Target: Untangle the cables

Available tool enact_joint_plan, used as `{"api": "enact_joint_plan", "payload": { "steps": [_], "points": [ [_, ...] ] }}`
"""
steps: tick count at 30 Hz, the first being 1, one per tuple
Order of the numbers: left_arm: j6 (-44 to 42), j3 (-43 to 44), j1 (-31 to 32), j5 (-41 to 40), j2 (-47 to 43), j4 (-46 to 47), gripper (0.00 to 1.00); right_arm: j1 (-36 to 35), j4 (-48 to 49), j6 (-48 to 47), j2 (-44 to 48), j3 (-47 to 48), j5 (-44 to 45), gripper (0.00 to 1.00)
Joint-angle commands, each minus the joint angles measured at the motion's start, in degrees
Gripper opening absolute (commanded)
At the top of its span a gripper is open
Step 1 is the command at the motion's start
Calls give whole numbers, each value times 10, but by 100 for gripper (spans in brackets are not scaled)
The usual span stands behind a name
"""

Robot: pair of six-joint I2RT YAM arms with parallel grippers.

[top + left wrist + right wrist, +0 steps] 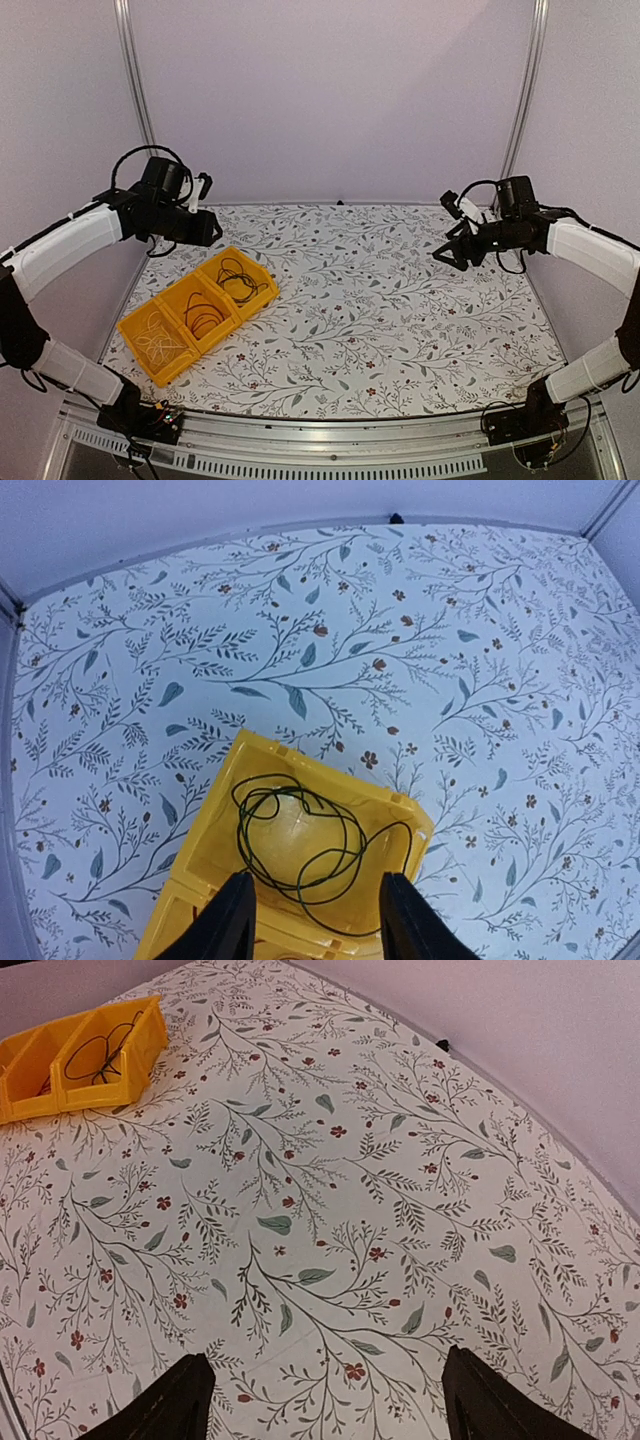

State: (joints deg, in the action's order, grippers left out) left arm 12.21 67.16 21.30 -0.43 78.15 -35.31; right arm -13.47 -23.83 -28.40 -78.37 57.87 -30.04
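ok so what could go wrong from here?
1. The left hand hangs open right over the black cable, a loose coil in the far yellow bin. A descent could hook one loop and drag the rest out, or clip the bin wall.
2. The pale cable in the near bin is thin and low-contrast against the yellow, so a grasp may miss.
3. The right hand is open and far from the bins.

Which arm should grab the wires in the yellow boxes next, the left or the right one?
The left arm. Its open jaws hang right over the yellow bins, with the black cable showing between them. The right arm is far across the table, over bare cloth.
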Motion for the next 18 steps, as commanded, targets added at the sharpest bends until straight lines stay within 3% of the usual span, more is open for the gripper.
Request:
{"api": "enact_joint_plan", "payload": {
  "steps": [1, 7, 9, 11, 18],
  "points": [
    [-51, 38, 18, 14, 4, 119, 44, 11, 33, 54, 26, 57, 78, 95],
    [-23, 114, 28, 53, 35, 159, 51, 13, 60, 137, 36, 115, 191, 99],
    [-19, 113, 38, 67, 31, 206, 64, 13, 63, 166, 36, 123, 231, 99],
    [-24, 115, 48, 85, 30, 245, 97, 13, 62, 180, 40, 127, 259, 99],
    [-38, 130, 68, 96, 39, 263, 100, 14, 89, 146, 113, 101, 288, 99]
  ]
}}
